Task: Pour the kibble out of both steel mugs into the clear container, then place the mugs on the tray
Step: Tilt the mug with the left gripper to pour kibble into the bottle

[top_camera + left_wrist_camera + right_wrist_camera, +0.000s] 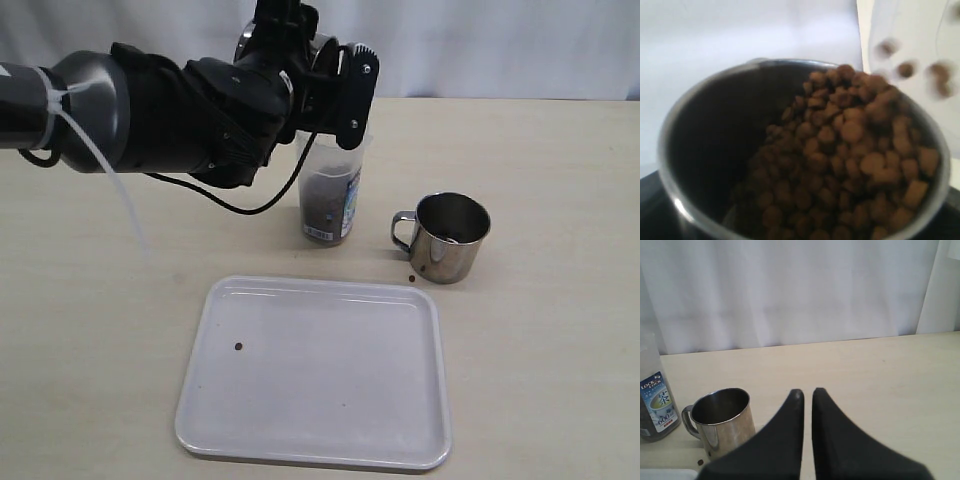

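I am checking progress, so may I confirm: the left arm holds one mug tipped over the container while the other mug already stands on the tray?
Not quite: the other mug stands on the table, beside the container and off the tray, as the exterior view shows. The tipped mug part is right.

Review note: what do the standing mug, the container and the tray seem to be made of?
The mug looks like polished steel: shiny, mirror-like wall. The container seems clear plastic: kibble shows through its wall, with a printed label low down. The tray is probably white plastic: smooth, faintly glossy, rounded corners, moulded low rim.
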Action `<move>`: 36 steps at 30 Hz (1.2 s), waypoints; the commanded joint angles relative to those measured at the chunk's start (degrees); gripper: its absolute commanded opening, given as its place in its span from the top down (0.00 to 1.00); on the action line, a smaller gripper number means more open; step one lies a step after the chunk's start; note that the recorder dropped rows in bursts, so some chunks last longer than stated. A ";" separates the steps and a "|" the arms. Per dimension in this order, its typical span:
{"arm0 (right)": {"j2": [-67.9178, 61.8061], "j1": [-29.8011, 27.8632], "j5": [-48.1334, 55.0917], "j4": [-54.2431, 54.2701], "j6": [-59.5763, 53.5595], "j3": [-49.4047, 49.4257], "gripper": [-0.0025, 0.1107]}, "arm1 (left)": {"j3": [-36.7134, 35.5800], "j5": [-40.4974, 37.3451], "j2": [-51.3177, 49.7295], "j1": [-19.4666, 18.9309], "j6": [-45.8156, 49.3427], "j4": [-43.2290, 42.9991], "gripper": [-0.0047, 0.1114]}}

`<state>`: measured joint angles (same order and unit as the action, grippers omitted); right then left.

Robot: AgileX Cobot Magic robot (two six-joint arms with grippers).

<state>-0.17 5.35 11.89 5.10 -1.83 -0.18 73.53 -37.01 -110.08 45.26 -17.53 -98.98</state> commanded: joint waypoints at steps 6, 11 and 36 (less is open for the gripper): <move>0.17 0.17 0.18 0.27 -0.28 0.18 0.94 | 0.62 -3.14 0.23 0.84 2.66 -0.97 0.96; 0.17 0.17 0.18 0.27 -0.28 0.18 0.94 | 0.62 -2.98 0.23 1.43 2.77 -0.97 0.96; 0.17 0.17 0.18 0.27 -0.28 0.18 0.94 | 0.62 -1.83 0.23 1.43 11.47 -0.97 0.96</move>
<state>-0.17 5.35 11.89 5.10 -1.83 -0.18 73.57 -38.55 -110.08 46.61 -7.17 -98.98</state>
